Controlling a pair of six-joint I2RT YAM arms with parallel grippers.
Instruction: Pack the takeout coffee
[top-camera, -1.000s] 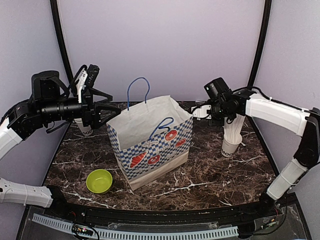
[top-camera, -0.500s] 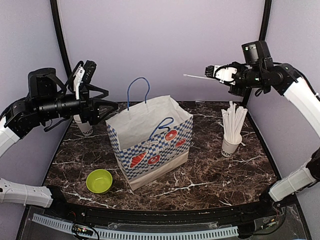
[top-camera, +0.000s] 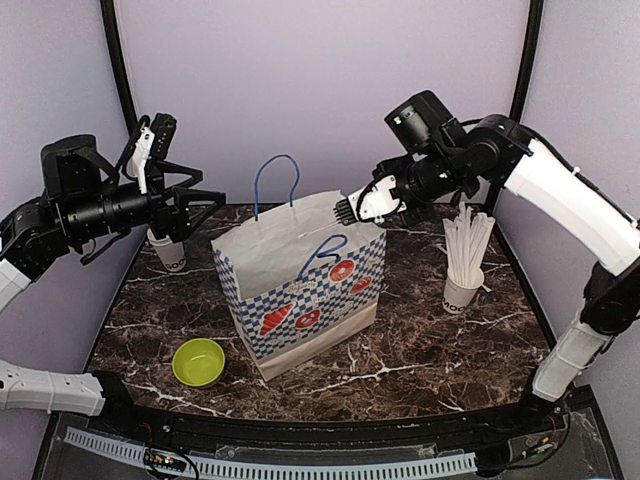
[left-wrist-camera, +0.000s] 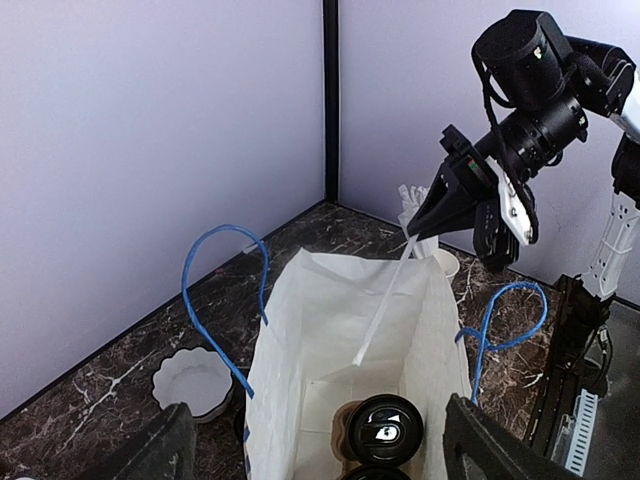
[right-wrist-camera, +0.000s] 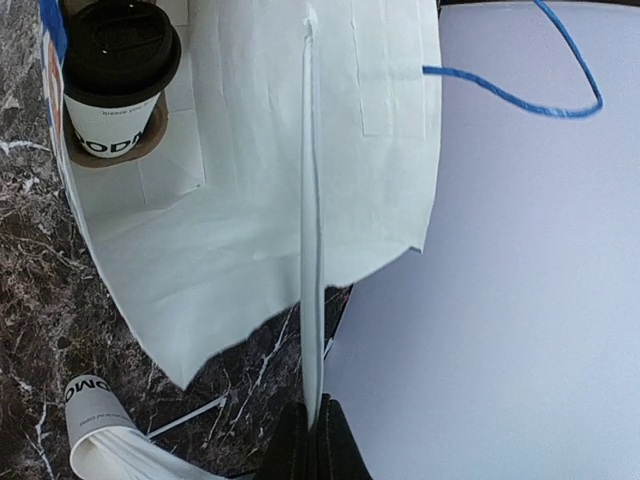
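The bag (top-camera: 300, 290) stands mid-surface (top-camera: 430, 340). A coffee cup (left-wrist-camera: 385, 428) sits inside it, at the bottom. A bowl (top-camera: 198, 361) lies front-left of the bag, another cup (top-camera: 168, 255) stands back-left, and the cup of straws (top-camera: 463, 285) stands to its right. Above the bag's back-right corner, the right pincer (top-camera: 345, 210) holds a straw (left-wrist-camera: 385, 305) that reaches inside.

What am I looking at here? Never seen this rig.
Two robot arms are bolted at the near edge of a marble table. One picture comes from a fixed camera above and behind them, the other two from a camera on each wrist. On the table stand a checked paper bag, a cup of straws and a green bowl. Inside the bag sits a lidded coffee cup. The right gripper pinches a white straw, pointing it into the bag. The left gripper hangs open beside the bag's mouth.
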